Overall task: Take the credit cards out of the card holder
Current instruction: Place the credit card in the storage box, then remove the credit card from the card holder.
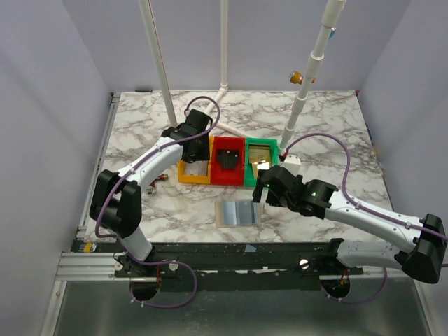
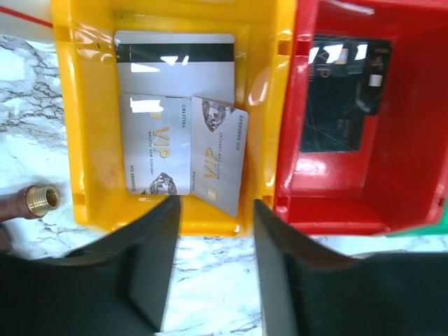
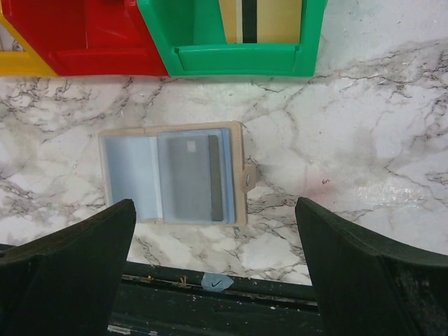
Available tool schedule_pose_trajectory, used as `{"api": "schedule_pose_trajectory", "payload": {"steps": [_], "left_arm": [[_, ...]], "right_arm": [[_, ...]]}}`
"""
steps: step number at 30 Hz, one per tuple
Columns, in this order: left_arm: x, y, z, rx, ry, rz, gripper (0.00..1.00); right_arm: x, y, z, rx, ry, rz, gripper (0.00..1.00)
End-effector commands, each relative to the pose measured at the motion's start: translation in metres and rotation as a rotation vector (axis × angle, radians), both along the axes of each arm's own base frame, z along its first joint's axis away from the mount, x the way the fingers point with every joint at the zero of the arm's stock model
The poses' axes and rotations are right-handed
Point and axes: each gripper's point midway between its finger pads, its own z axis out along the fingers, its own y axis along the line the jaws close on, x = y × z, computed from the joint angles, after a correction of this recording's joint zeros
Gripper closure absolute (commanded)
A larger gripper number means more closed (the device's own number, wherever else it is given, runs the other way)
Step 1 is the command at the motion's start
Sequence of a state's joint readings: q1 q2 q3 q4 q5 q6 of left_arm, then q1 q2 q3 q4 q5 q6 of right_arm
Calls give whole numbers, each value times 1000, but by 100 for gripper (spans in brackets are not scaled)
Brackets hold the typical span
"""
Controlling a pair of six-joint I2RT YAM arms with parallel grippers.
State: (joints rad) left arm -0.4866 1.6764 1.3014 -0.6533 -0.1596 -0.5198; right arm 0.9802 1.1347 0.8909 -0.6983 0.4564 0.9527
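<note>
The card holder (image 3: 173, 175) lies open on the marble, tan-edged with pale blue sleeves, and a grey card (image 3: 192, 178) shows in its right sleeve. It also shows in the top view (image 1: 238, 211). My right gripper (image 3: 215, 213) is open wide and empty, well above the table by the holder's far right corner. My left gripper (image 2: 213, 224) is open and empty at the near wall of the yellow tray (image 2: 73, 140). That tray holds three silver cards (image 2: 157, 143). A gold-tan card (image 3: 269, 17) lies in the green tray (image 3: 238, 59).
The red tray (image 2: 413, 140) between yellow and green holds a dark object (image 2: 343, 94). A brass fitting (image 2: 42, 201) lies left of the yellow tray. White poles (image 1: 161, 66) rise behind the trays. The table's front rail (image 3: 210, 301) runs close below the holder.
</note>
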Motion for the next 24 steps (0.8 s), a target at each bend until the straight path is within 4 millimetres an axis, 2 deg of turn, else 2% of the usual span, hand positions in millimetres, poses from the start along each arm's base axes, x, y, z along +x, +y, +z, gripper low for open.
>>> {"api": "schedule_pose_trajectory", "payload": {"steps": [1, 2, 4, 5, 6, 13, 19, 24], "left_arm": [[-3, -14, 56, -117, -110, -52, 43], [-6, -16, 62, -140, -123, -62, 36], [-14, -19, 70, -183, -136, -79, 12], [-19, -19, 72, -199, -138, -87, 4], [-24, -21, 75, -219, -143, -96, 1], [-71, -40, 79, -411, -111, -197, 1], [-109, -61, 64, -511, -36, -263, 1], [-136, -83, 51, -579, 30, -327, 1]], "right_arm": [[5, -4, 2, -23, -16, -33, 0], [6, -4, 2, -25, -15, -31, 0], [6, -3, 1, -26, -13, -30, 0], [6, -2, 1, -24, -13, -29, 0], [6, -2, 1, -24, -14, -29, 0], [6, 3, -6, -21, 3, -15, 0], [5, 5, -12, -15, 18, -22, 0], [6, -9, -7, -7, -18, -90, 0]]}}
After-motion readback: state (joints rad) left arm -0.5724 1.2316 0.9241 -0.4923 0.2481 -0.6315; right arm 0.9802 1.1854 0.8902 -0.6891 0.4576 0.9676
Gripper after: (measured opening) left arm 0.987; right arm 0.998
